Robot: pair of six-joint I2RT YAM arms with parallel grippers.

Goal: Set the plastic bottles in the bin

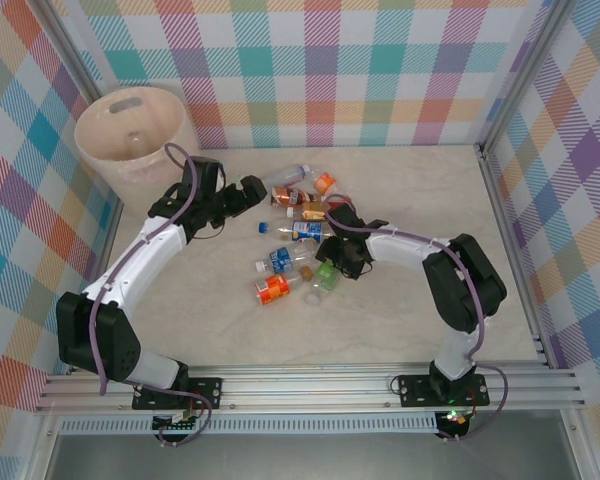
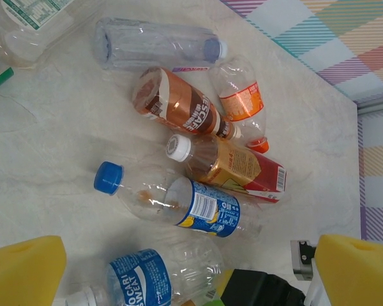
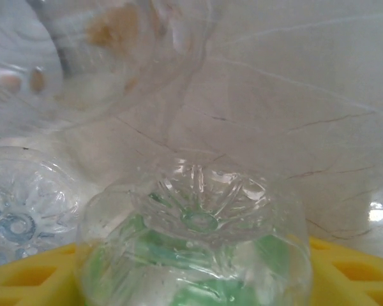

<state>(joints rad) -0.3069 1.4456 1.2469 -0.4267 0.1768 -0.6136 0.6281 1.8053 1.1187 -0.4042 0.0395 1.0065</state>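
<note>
Bottle, clear with green label, sits between right fingers, grip unclear; left fingers spread wide.

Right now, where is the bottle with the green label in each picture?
Top external: green-label bottle lies at the pile's near edge, at the right claw.
Right wrist: the bottle sits bottom middle, clear base toward the camera, between the yellow fingers.
Left wrist: a green sliver at the bottom edge may be it; too little to tell.
Shared landmark: the right claw beside it.
</note>
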